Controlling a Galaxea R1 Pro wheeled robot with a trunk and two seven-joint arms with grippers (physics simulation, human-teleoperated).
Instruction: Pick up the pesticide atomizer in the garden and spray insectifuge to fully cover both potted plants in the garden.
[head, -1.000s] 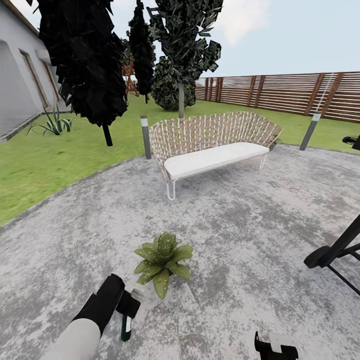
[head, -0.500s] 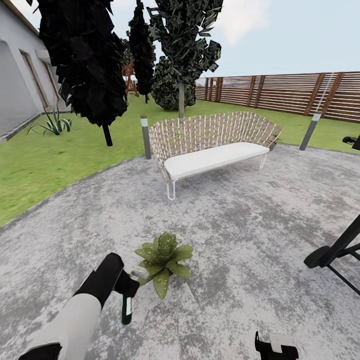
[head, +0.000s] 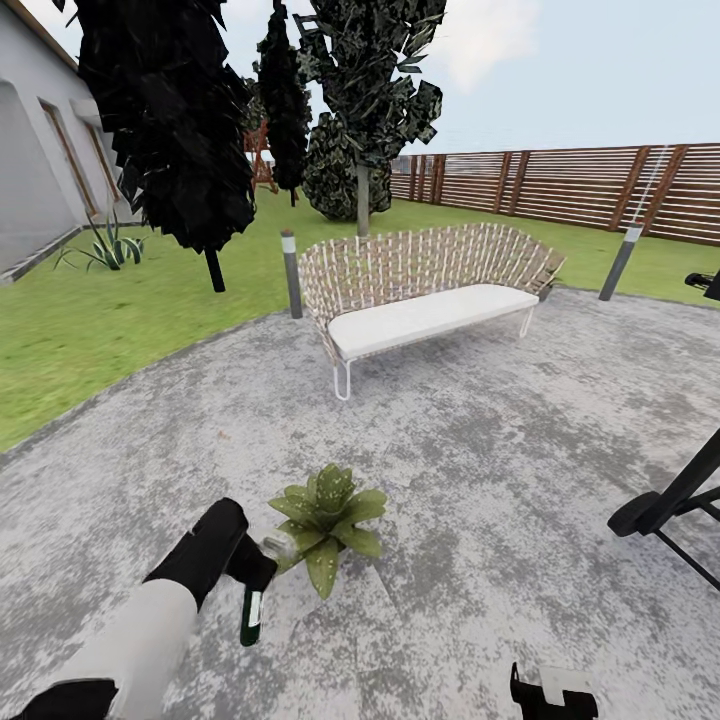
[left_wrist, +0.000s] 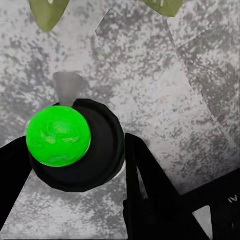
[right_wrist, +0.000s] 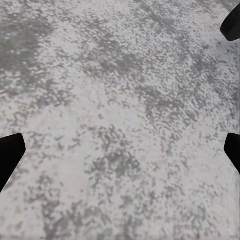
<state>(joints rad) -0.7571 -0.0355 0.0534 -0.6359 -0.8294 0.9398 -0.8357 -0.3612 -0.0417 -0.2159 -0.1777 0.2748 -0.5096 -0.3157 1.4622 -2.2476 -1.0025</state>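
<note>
While the slim dark green pesticide atomizer with its white label and pale spray head (head: 254, 610) is held clamped in the black left gripper (head: 256, 572), its nozzle is pointed at the low potted plant of broad, white-speckled green leaves (head: 325, 522), which stands just beside it on the round grey stone patio (head: 480, 460). From the left wrist camera, the bottle (left_wrist: 65, 145) is seen end-on between the dark fingers (left_wrist: 150, 195), with leaf tips close ahead. The pick-up is therefore judged done and spraying of this plant under way; a second plant is left. The right gripper (right_wrist: 120, 145) is spread open over bare stone.
</note>
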